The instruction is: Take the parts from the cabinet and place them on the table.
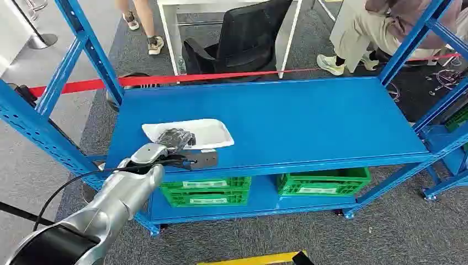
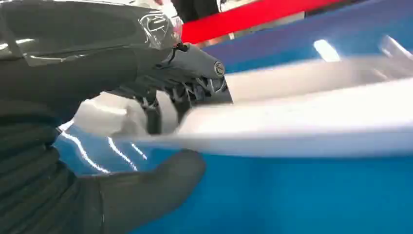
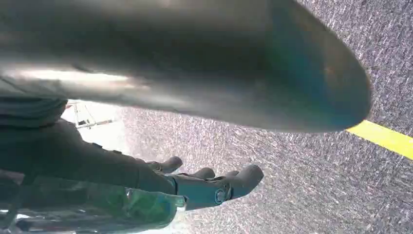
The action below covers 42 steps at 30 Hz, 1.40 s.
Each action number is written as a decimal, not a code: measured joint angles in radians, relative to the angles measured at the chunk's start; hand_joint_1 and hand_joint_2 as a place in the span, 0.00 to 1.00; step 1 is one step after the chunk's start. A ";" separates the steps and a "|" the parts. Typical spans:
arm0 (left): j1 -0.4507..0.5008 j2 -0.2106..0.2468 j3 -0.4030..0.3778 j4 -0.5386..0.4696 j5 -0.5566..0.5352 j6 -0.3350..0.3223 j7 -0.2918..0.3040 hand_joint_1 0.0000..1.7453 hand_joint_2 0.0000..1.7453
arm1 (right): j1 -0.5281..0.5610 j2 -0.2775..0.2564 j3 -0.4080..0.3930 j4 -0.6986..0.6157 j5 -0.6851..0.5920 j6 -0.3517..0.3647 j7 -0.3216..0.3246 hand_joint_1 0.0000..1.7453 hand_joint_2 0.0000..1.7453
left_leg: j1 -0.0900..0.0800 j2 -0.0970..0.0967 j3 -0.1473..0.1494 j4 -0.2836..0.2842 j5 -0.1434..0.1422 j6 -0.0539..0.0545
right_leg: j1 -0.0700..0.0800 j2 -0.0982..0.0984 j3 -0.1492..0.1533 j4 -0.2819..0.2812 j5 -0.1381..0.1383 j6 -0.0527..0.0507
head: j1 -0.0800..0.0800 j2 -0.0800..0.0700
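Observation:
A white tray (image 1: 212,132) lies on the top level of the blue cabinet (image 1: 309,121), towards its left front. My left hand (image 1: 165,159) is at the tray's near rim. In the left wrist view the dark fingers (image 2: 195,80) reach over the tray's rim (image 2: 302,131) and the grey thumb (image 2: 151,187) lies just under it on the blue surface, with a narrow gap to the rim. My right hand (image 3: 204,185) hangs over the carpet with its fingers loosely extended and nothing in it.
Blue uprights (image 1: 88,47) frame the cabinet on both sides. Three green crates (image 1: 323,185) stand on the lower level. A red barrier tape (image 1: 221,76) runs behind, with a black office chair (image 1: 248,36) and people's legs beyond it. A yellow line (image 3: 384,139) marks the floor.

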State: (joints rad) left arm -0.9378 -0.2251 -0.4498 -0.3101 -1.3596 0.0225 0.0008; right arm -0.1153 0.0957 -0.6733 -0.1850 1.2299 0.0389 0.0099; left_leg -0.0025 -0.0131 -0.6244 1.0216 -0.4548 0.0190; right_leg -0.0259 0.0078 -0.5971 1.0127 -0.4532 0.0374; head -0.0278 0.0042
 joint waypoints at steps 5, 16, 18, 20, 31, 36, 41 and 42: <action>-0.006 0.000 0.000 0.000 0.002 0.001 0.000 0.95 1.00 | 0.001 0.000 0.000 0.000 -0.001 -0.001 -0.001 0.00 0.00 | 0.000 0.001 0.001 0.000 0.000 0.000 | 0.000 0.000 0.001 0.000 0.000 0.000 | 0.000 0.000; -0.009 0.000 0.001 0.000 0.003 -0.002 0.003 0.98 1.00 | 0.005 -0.002 -0.001 0.000 -0.006 -0.003 -0.013 0.00 0.00 | 0.000 0.001 0.004 0.000 0.000 0.000 | 0.000 0.000 0.004 0.000 0.000 0.000 | 0.000 0.000; -0.009 0.001 0.003 0.000 0.013 0.003 -0.005 0.99 1.00 | 0.005 -0.002 -0.002 0.000 -0.006 -0.003 -0.013 0.00 0.00 | 0.000 0.001 0.005 0.000 0.000 0.000 | 0.000 0.000 0.004 0.000 0.000 0.000 | 0.000 0.000; -0.009 0.000 0.010 0.000 0.025 0.011 -0.019 1.00 1.00 | 0.006 -0.002 -0.002 0.000 -0.007 -0.003 -0.015 0.00 0.00 | 0.000 0.001 0.005 0.000 0.000 0.000 | 0.000 0.000 0.004 0.000 0.000 0.000 | 0.000 0.000; 0.031 -0.080 0.143 -0.046 0.339 0.020 -0.342 1.00 1.00 | 0.019 -0.001 -0.011 0.000 -0.025 -0.025 -0.019 0.00 0.00 | -0.001 0.000 0.004 0.000 0.000 0.000 | -0.001 0.000 0.004 0.000 -0.001 0.001 | 0.000 0.000; 0.075 -0.118 0.134 -0.138 0.568 -0.025 -0.428 1.00 1.00 | 0.032 -0.001 -0.019 0.000 -0.025 -0.033 -0.019 0.00 0.00 | -0.001 0.000 0.004 0.000 -0.001 0.000 | -0.001 0.000 0.004 0.000 -0.001 0.001 | 0.000 0.000; 0.143 -0.134 0.083 -0.276 0.765 -0.087 -0.508 1.00 1.00 | 0.042 0.000 -0.026 0.000 -0.023 -0.041 -0.019 0.00 0.00 | 0.000 0.001 0.004 0.000 -0.001 0.000 | 0.000 0.000 0.003 0.000 -0.001 0.001 | 0.000 0.000; 0.155 -0.134 0.074 -0.306 0.789 -0.093 -0.508 1.00 1.00 | 0.043 0.000 -0.026 0.000 -0.021 -0.042 -0.019 0.00 0.00 | 0.000 0.001 0.004 0.000 -0.001 0.000 | 0.000 0.000 0.003 0.000 -0.001 0.001 | 0.000 0.000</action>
State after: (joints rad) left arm -0.7827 -0.3594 -0.3762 -0.6166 -0.5710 -0.0706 -0.5074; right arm -0.0726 0.0954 -0.6996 -0.1846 1.2085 -0.0027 -0.0092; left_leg -0.0029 -0.0125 -0.6204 1.0213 -0.4561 0.0193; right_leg -0.0261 0.0079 -0.5936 1.0124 -0.4542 0.0383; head -0.0278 0.0042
